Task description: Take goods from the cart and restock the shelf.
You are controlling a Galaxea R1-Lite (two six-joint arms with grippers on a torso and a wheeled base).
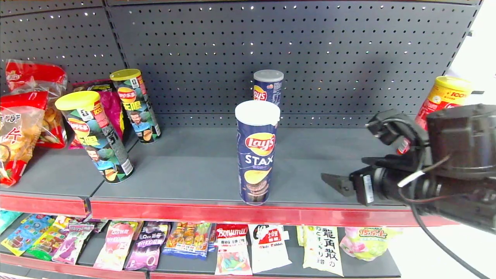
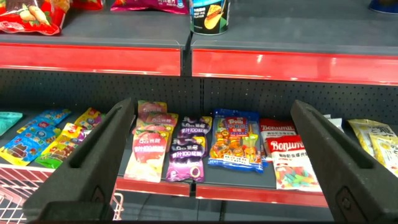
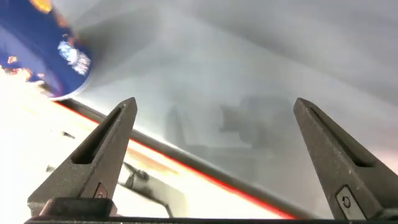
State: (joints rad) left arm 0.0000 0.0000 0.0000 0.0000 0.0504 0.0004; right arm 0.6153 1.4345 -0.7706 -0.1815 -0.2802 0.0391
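Note:
A blue chip can (image 1: pixel 256 155) with a white lid stands upright at the front edge of the grey upper shelf (image 1: pixel 193 170). A second blue can (image 1: pixel 268 87) stands behind it by the pegboard. My right gripper (image 1: pixel 345 170) is open and holds nothing, level with the shelf and to the right of the front can, apart from it. In the right wrist view the open gripper (image 3: pixel 214 143) hangs over the shelf's red lip (image 3: pixel 186 162), with the blue can (image 3: pixel 50 56) off to one side. My left gripper (image 2: pixel 214 162) is open and holds nothing, facing the lower shelf of candy bags (image 2: pixel 186 149).
Two yellow-lidded cans (image 1: pixel 95 135) (image 1: pixel 135 104) and snack bags (image 1: pixel 23 116) fill the upper shelf's left. A yellow and red can (image 1: pixel 445 97) stands at the far right behind my right arm. Flat packets (image 1: pixel 232 248) line the lower shelf. A wire cart edge (image 2: pixel 12 186) shows low.

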